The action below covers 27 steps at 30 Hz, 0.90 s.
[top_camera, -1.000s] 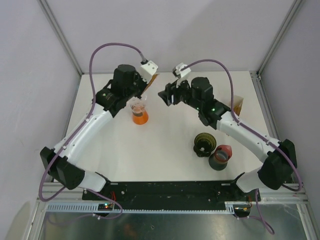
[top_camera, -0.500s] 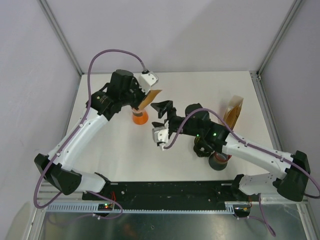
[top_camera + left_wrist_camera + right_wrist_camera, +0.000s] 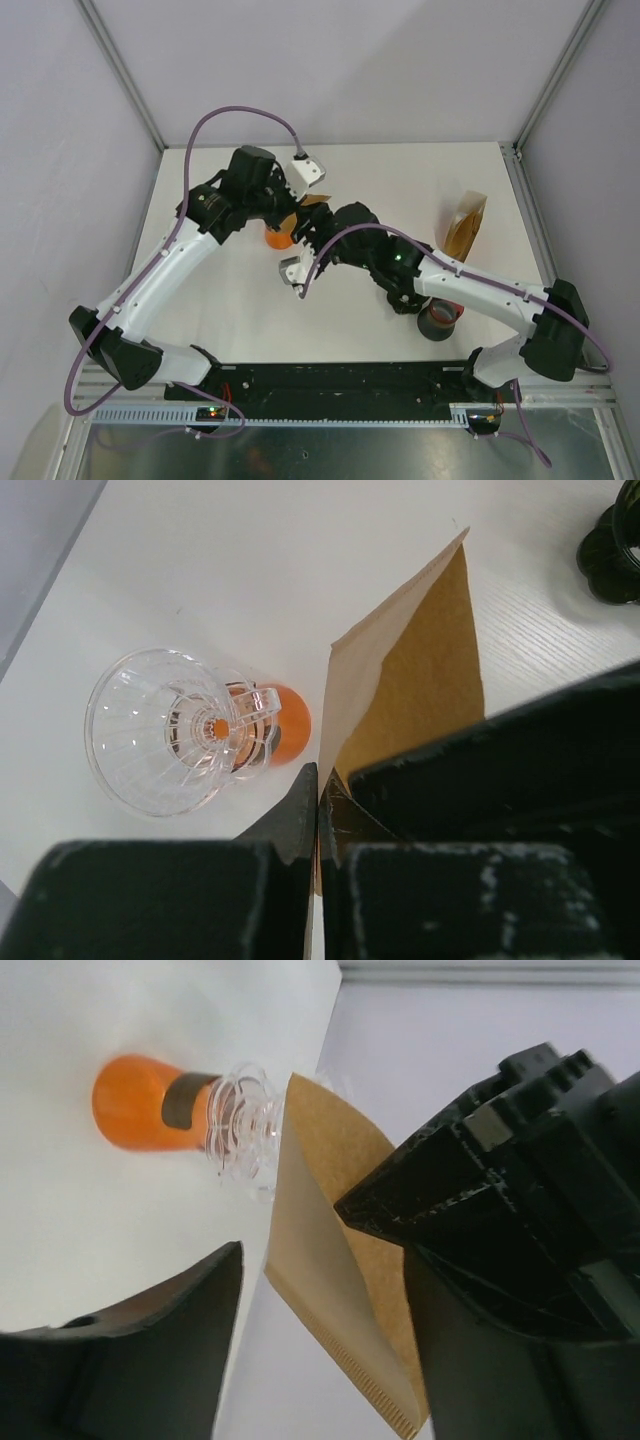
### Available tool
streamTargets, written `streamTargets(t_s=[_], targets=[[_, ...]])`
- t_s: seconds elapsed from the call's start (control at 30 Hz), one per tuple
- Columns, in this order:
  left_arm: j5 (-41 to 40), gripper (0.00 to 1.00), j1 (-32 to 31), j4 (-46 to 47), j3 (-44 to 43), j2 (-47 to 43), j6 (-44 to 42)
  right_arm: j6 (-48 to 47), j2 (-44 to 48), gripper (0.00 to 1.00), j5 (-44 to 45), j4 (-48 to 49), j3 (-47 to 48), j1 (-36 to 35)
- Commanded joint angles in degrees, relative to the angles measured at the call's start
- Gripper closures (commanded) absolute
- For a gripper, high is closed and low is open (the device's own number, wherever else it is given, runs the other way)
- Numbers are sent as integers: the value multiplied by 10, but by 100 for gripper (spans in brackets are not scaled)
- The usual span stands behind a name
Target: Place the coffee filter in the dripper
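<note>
While clamping the coffee filter (image 3: pixel 400 680) beside the dripper (image 3: pixel 165 730) in the left gripper (image 3: pixel 318 810), swinging the right gripper (image 3: pixel 320 1290) in, open-jawed astride it, probably for unfolding.

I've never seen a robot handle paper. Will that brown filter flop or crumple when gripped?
Likely very light: the coffee filter is thin paper, yet it stands out flat from the left gripper pinching one end, so it is fairly stiff for its size. It probably creases easily, as its sharp fold suggests.
</note>
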<state>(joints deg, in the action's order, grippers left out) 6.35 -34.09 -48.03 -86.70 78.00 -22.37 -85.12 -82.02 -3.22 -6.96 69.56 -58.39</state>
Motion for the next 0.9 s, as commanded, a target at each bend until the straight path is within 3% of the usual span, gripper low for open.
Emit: streamTargets(t_s=[0.0, 0.13, 0.4, 0.63, 0.87], targets=[[7, 100, -6, -7, -19, -8, -13, -22, -24, 38, 66, -49, 46, 1], [2, 100, -6, -7, -28, -8, -12, -12, -35, 52, 82, -81, 49, 11], [-43, 100, -6, -5, -52, -7, -11, 2, -52, 96, 131, -85, 49, 8], [-131, 100, -5, 3, -65, -4, -23, 15, -51, 100, 93, -111, 48, -8], [-162, 100, 17, 19, -76, 1, -28, 31, -45, 100, 60, -107, 49, -9]])
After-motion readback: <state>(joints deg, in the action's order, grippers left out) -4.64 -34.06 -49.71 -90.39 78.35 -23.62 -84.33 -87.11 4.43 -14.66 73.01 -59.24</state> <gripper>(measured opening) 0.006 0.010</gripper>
